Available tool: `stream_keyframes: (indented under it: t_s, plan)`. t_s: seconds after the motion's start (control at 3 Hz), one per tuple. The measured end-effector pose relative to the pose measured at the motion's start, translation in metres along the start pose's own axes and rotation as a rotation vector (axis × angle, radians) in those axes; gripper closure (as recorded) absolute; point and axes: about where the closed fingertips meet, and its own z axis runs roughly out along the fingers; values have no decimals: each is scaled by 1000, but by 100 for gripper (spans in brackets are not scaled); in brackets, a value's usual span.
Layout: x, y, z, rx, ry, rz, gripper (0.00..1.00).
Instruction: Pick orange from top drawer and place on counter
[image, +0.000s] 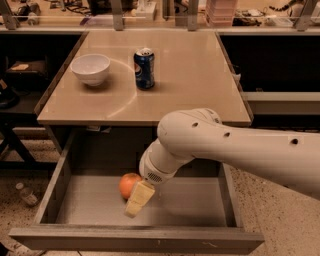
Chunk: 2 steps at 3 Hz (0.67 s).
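Below the seemingly Pepsi can, the gripper sits beside the orange.

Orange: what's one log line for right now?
orange: in top drawer | pincer: in drawer, close beside orange | counter: bowl, can, no orange yet

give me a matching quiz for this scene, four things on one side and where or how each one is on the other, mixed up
Things:
1 orange
2 soda can
3 bowl
4 tool

Descriptions:
a white, on the counter
b blue, upright on the counter
c down inside the top drawer, close beside the orange
d round, lying on the drawer floor

Pairs: 1-d, 2-b, 3-a, 4-c
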Motion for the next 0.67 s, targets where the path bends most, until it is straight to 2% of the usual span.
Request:
stream_keyframes:
  t_s: [0.33, 0.67]
  plan:
    - [-5, 3, 33, -20, -26, -4, 0]
    - [-11, 2, 56, -18, -44, -14, 0]
